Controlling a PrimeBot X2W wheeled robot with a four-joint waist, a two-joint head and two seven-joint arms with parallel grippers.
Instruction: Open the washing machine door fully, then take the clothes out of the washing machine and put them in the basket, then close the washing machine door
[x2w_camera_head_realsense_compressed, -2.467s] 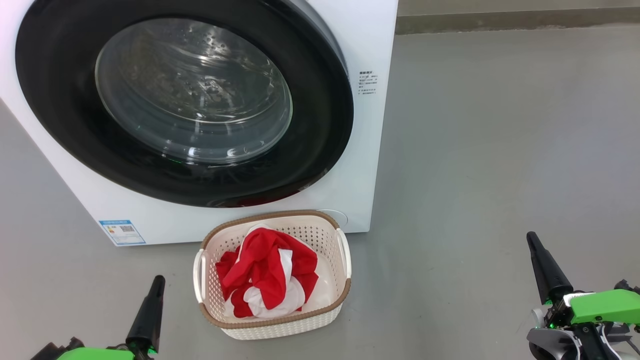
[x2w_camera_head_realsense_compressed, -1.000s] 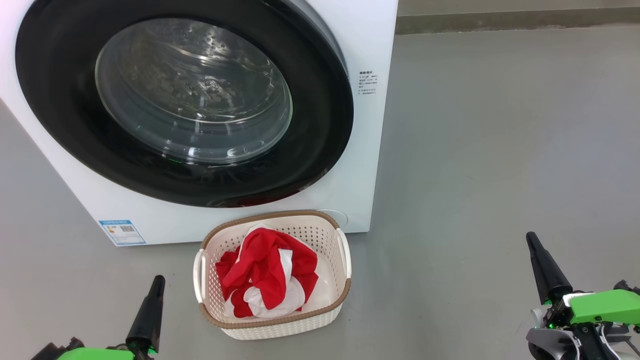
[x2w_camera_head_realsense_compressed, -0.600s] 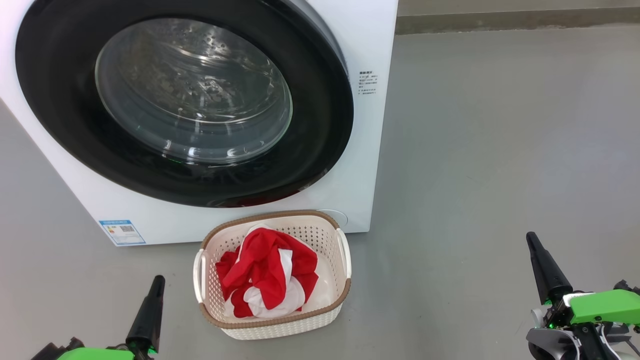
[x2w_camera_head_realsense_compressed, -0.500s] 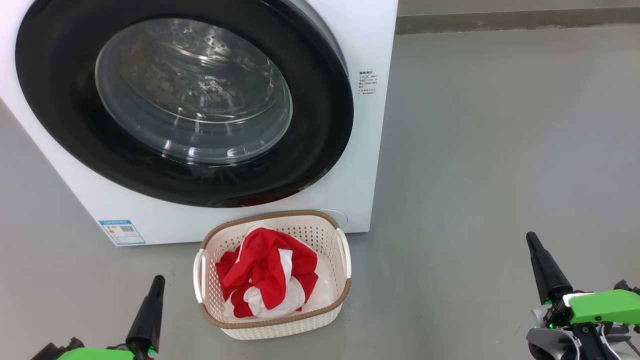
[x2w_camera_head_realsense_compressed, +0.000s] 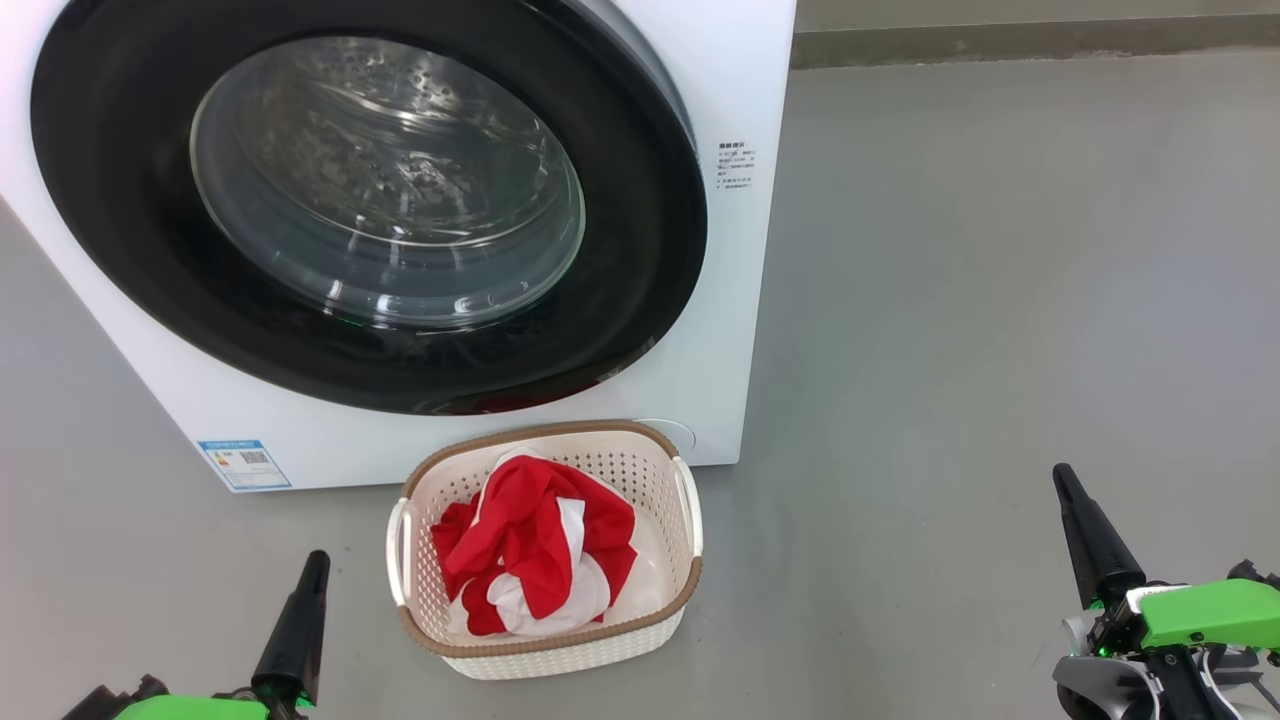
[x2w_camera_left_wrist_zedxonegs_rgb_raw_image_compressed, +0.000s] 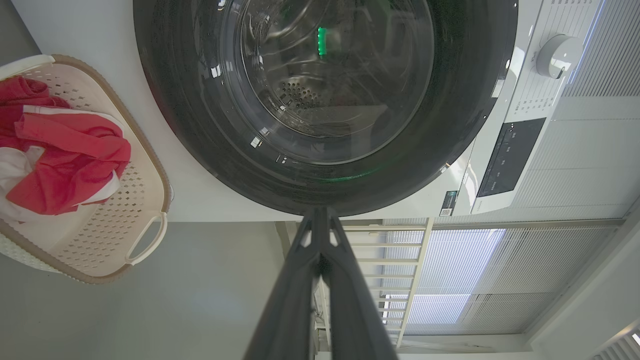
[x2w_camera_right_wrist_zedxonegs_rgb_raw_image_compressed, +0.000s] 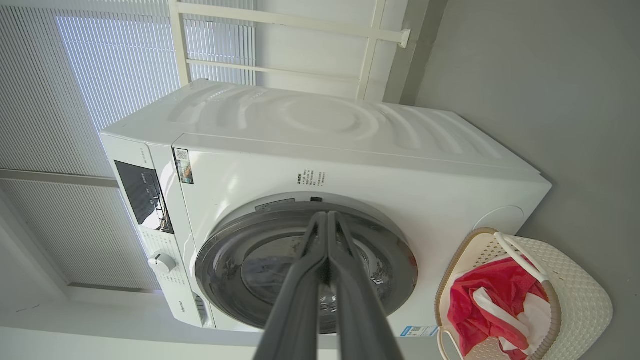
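In the head view we see the washing machine door (x2w_camera_head_realsense_compressed: 640, 250) closed on the washing machine (x2w_camera_head_realsense_compressed: 730, 90), the clothes (x2w_camera_head_realsense_compressed: 530, 555) heaped in the basket (x2w_camera_head_realsense_compressed: 560, 655) on the floor (x2w_camera_head_realsense_compressed: 1000, 300) just before it, our left end effector (x2w_camera_head_realsense_compressed: 316, 565) and right end effector (x2w_camera_head_realsense_compressed: 1064, 482) pinched tight, empty, either side. In the left wrist view our fingers (x2w_camera_left_wrist_zedxonegs_rgb_raw_image_compressed: 295, 300) meet, aimed toward the door's rim; in the right wrist view they meet, aimed at its glass
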